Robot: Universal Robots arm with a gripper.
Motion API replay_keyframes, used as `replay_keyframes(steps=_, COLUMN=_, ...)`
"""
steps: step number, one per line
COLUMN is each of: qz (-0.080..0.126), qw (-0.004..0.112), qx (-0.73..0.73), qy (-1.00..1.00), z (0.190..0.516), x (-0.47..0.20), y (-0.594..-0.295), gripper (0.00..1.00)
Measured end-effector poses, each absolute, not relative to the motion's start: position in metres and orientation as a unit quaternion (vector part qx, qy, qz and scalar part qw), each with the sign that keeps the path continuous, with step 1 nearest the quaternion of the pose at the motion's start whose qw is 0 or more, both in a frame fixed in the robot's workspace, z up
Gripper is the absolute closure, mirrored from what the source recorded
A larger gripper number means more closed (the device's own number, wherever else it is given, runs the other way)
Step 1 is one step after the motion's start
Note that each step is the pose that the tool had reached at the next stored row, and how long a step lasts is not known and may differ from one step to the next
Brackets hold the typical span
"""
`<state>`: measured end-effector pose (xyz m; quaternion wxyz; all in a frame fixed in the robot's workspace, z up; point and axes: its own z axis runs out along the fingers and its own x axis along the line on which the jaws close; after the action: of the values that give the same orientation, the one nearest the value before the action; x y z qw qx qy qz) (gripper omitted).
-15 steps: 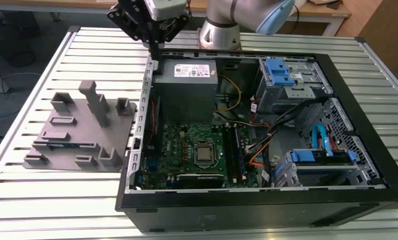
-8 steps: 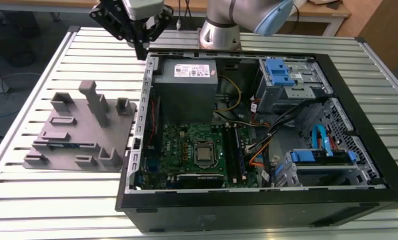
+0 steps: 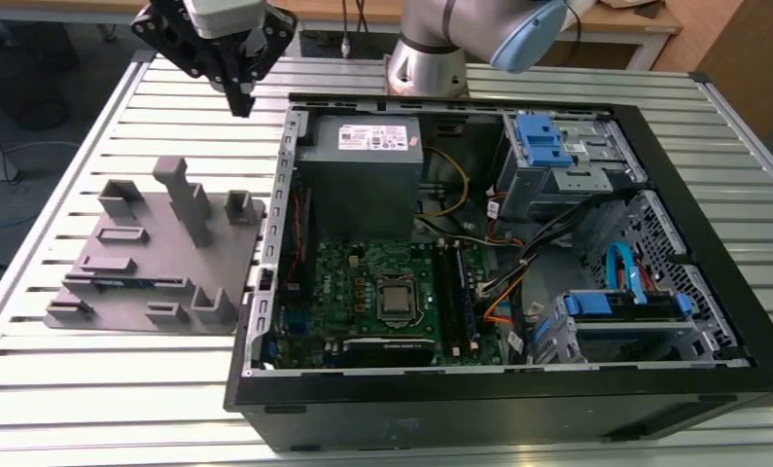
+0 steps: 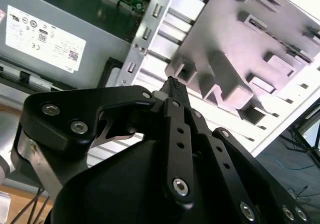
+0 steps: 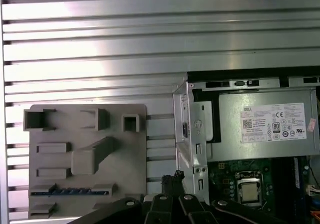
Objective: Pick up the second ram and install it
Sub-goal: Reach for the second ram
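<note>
One claw is being held closed and empty above the worktop in the exterior view, near the computer case and well apart from the memory stick, which is being carried in a long slot of the grey plate. In the second wrist view, the claw's fingers are being pressed together, tip to tip. In the first wrist view, the memory stick is being shown in the slot of the grey plate, just beside the computer case.

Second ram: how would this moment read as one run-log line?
end effector: shut, empty, above table | second ram: in grey fixture plate | install: not done
</note>
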<state>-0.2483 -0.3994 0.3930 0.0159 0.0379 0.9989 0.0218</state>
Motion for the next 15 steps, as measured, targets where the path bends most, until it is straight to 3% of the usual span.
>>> replay_keyframes(steps=15, qz=0.022, qw=0.016, qx=0.038, qy=0.999, z=0.392, x=-0.294, y=-0.404, gripper=0.89)
